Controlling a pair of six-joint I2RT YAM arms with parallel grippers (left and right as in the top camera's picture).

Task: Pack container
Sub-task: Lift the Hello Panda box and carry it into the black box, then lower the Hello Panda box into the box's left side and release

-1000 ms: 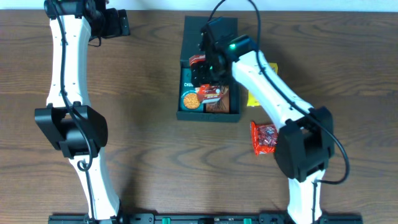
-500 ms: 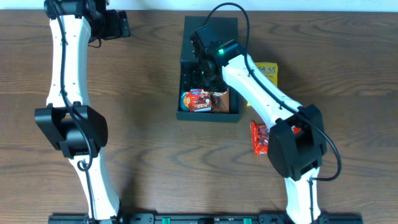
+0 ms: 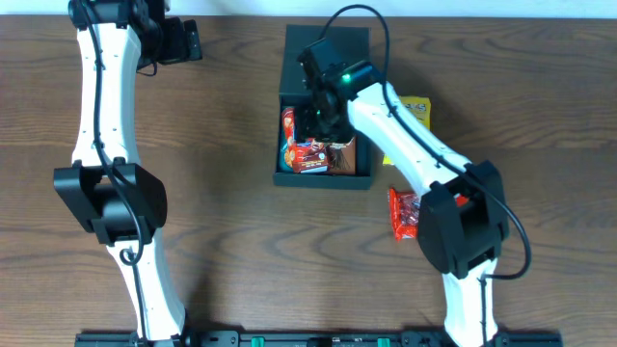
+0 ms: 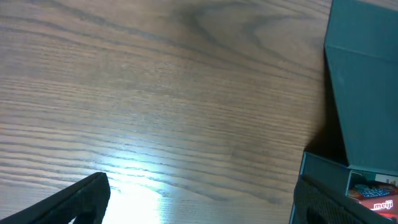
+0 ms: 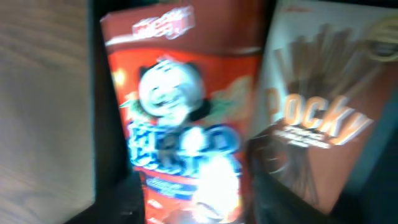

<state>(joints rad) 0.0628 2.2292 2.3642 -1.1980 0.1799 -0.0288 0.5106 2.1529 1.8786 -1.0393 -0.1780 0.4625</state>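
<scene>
On table, red pack now against container wall; right hand grip unclear.

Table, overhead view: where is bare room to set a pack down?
Bare wood lies between the left arm and the container; also in front of the container. Crowded: right of it, with yellow pack, red pack and right arm.

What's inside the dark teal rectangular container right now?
At least a red panda-print snack pack beside a brown Pocky box; the right arm hides part of the container.
</scene>
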